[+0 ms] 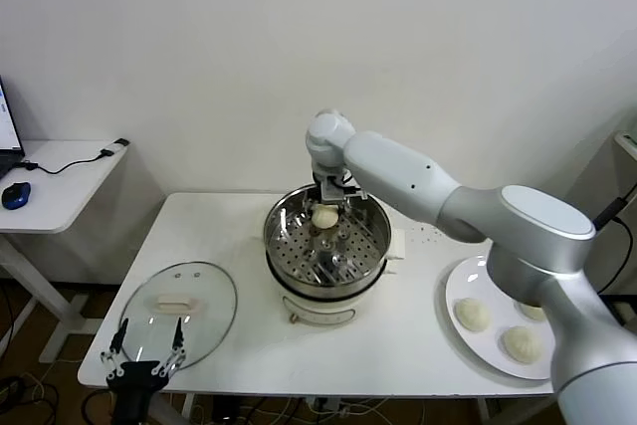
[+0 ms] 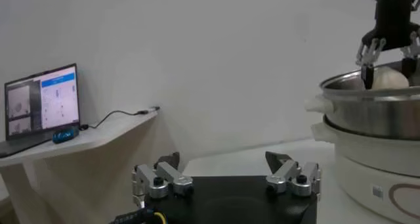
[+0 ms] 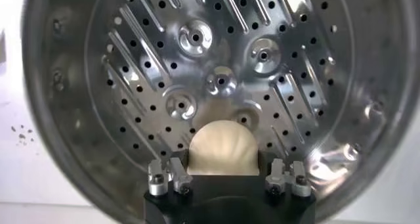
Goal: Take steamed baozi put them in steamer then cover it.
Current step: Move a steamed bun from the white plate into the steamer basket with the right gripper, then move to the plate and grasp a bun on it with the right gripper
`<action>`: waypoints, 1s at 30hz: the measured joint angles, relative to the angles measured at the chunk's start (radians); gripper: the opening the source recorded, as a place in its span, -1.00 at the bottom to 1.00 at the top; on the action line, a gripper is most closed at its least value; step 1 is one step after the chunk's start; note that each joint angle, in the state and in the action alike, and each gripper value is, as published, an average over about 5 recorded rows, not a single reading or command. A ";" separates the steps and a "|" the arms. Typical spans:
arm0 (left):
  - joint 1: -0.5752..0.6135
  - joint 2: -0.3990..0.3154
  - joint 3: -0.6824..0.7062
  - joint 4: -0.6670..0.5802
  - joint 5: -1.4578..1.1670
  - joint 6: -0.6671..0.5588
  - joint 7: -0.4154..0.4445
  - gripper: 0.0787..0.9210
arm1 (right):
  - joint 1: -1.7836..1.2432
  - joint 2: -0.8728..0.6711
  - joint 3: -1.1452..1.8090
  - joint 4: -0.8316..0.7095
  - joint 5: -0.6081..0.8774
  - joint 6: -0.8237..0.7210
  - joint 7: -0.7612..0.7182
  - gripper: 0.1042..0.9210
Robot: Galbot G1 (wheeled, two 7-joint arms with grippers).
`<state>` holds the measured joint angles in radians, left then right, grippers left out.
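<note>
Right gripper [image 1: 325,208] reaches over steel steamer [image 1: 368,246] at table centre, fingers clamped on one steamed baozi [image 1: 324,216], held above perforated floor near far rim. Three more baozi [image 1: 471,314] wait on white plate [image 1: 460,281] at table's right edge. Glass cover [image 1: 179,311] lies flat on table at left. Left gripper [image 1: 145,353] hangs near cover's front edge, fingers spread wide, holding nothing.

Table [image 1: 239,246] — steamer [image 1: 326,246], cover [image 1: 179,308], plate [image 1: 468,286]
</note>
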<state>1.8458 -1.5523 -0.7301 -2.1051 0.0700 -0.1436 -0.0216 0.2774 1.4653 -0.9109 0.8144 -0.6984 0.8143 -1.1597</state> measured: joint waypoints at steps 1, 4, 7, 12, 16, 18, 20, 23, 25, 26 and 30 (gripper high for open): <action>0.000 0.000 0.001 0.001 0.000 0.000 0.000 0.77 | -0.003 0.002 0.002 -0.005 -0.004 0.000 0.000 0.39; -0.001 0.000 0.002 0.003 0.000 0.000 0.000 0.77 | -0.010 0.006 0.006 -0.015 -0.012 0.000 0.002 0.47; -0.001 0.000 0.002 0.005 0.000 0.000 -0.001 0.77 | -0.013 0.007 0.009 -0.019 -0.010 -0.003 0.000 0.64; 0.002 0.000 0.002 0.007 0.001 -0.001 -0.003 0.77 | -0.006 0.004 0.017 -0.018 0.008 -0.005 -0.009 0.75; 0.003 0.000 0.003 0.006 0.003 -0.001 -0.003 0.77 | 0.020 -0.012 0.015 -0.001 0.045 -0.012 -0.022 0.76; 0.003 0.000 0.003 0.005 0.004 0.000 -0.003 0.77 | 0.038 -0.027 0.010 0.014 0.073 -0.018 -0.029 0.76; 0.003 0.000 0.004 0.003 0.005 0.000 -0.004 0.77 | 0.062 -0.046 0.001 0.031 0.108 -0.025 -0.035 0.76; 0.002 0.000 0.005 -0.001 0.008 0.002 -0.004 0.77 | 0.106 -0.086 -0.020 0.062 0.180 -0.045 -0.041 0.76; 0.003 0.000 0.007 -0.004 0.010 0.003 -0.004 0.77 | 0.142 -0.121 -0.043 0.084 0.246 -0.068 -0.042 0.76; 0.003 0.000 0.008 -0.006 0.011 0.004 -0.004 0.77 | 0.161 -0.140 -0.059 0.095 0.284 -0.083 -0.041 0.76; 0.005 -0.001 0.011 -0.012 0.014 0.004 -0.004 0.77 | 0.246 -0.234 -0.148 0.152 0.454 -0.181 -0.025 0.76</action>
<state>1.8508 -1.5537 -0.7187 -2.1168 0.0842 -0.1391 -0.0251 0.5235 1.2309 -1.0588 0.9665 -0.2444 0.6330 -1.1851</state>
